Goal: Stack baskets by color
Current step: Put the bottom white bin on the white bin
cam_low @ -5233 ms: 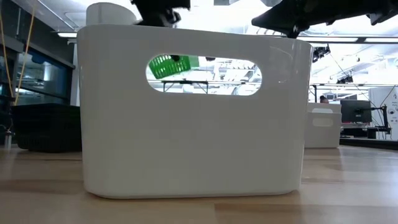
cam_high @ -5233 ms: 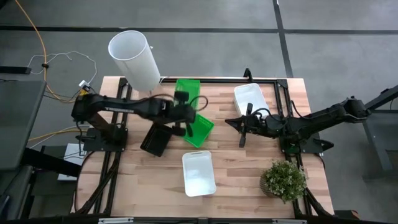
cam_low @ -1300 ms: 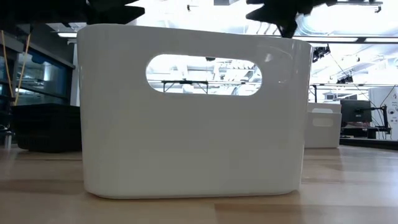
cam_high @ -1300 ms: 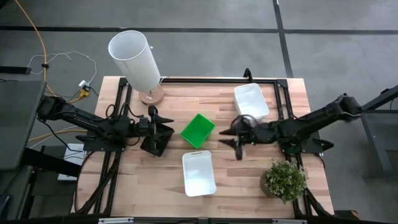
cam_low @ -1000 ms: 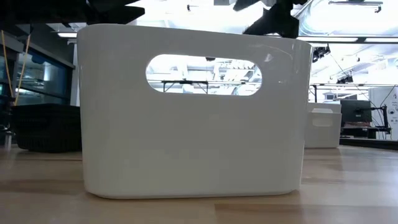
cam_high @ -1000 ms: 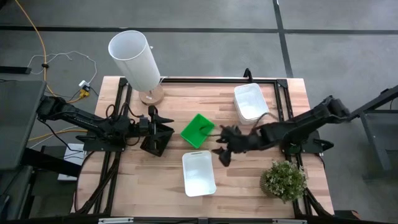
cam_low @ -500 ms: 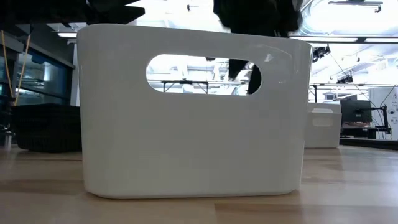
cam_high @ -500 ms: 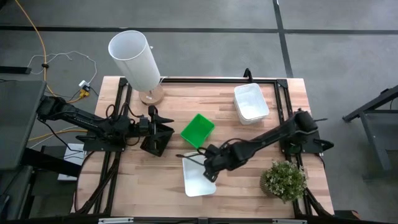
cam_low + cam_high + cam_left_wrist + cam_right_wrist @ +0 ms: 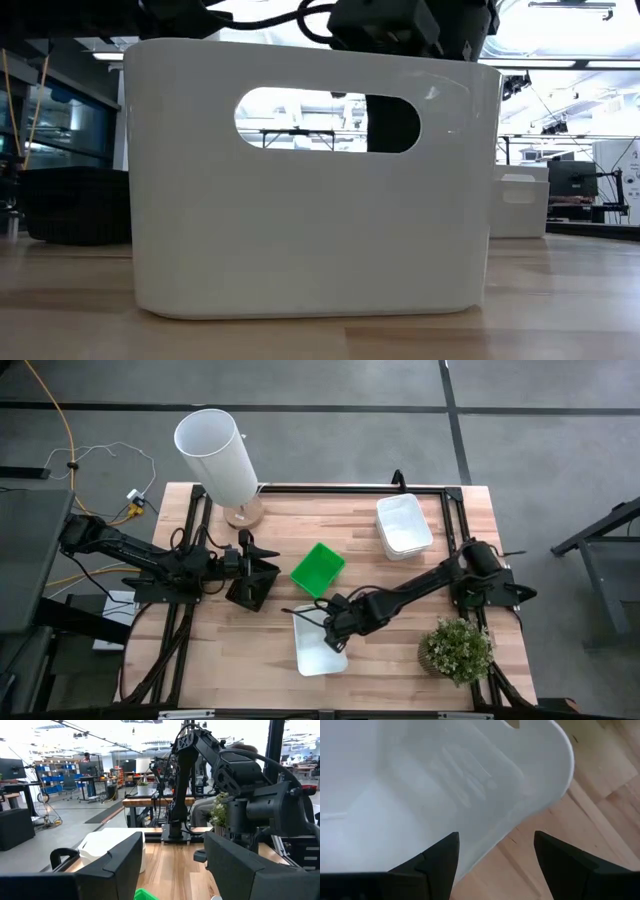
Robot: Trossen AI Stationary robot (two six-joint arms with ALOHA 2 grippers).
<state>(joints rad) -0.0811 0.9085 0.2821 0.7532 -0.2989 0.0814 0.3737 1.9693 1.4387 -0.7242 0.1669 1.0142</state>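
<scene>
The wooden surface (image 9: 360, 535) sits on a grey floor. A lone white basket (image 9: 320, 640) lies at its near middle; the right hand (image 9: 325, 622) hangs over its right rim, fingers spread astride the wall, gripping nothing. In the low view this basket hides nearly everything. Green basket (image 9: 318, 569) at centre, white stack (image 9: 404, 526) far right. Left hand (image 9: 262, 567), open and empty, overlaps the black baskets (image 9: 248, 586).

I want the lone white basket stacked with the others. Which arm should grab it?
The right. Its open gripper is already over the near white basket, straddling its wall. The left gripper waits open by the black baskets.
</scene>
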